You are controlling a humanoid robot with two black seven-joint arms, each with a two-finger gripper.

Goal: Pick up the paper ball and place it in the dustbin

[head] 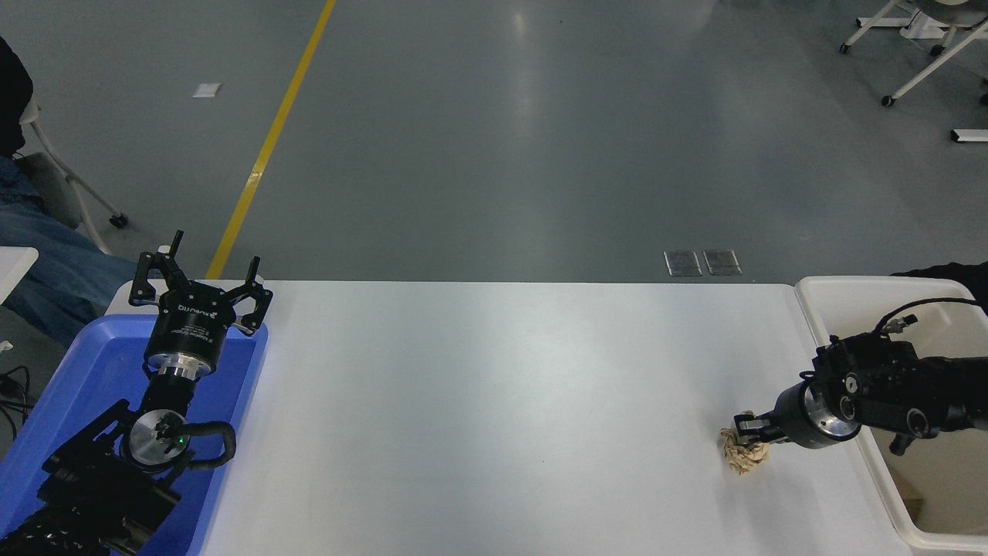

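Right pincer (747, 434), reaching in from the right edge and pointing leftward, sat low over the worktop (494, 417) with its fingers (742, 422) closed on the top of the paper ball (742, 455); the ball, a tan crumpled wad, lay on the worktop near the right end, its lower part showing below and to the left of the fingers; whether it rested on the surface or was slightly raised could not be told. The right arm (888, 394) crossed above the near-left part of the dustbin (845, 292); the dustbin, a cream-white rectangular bin, stood just beyond the worktop's right end, with the ball outside it and near its left rim. A black cable (918, 306) arched over the arm's wrist section.

Left pincer (199, 274) was held above the far end of a blue tray (62, 386) at the worktop's left end; its fingers stood spread apart and gripped nothing; the left arm (131, 463) rose from the lower-left corner over the tray.

Beyond the worktop lay a grey floor (494, 139) crossed by a yellow line (270, 139); two small metal plates (702, 262) were set in the floor near the far edge; white wheeled frames (918, 46) stood at the upper right; part of a seated person (46, 255) in blue trousers showed at the left edge.
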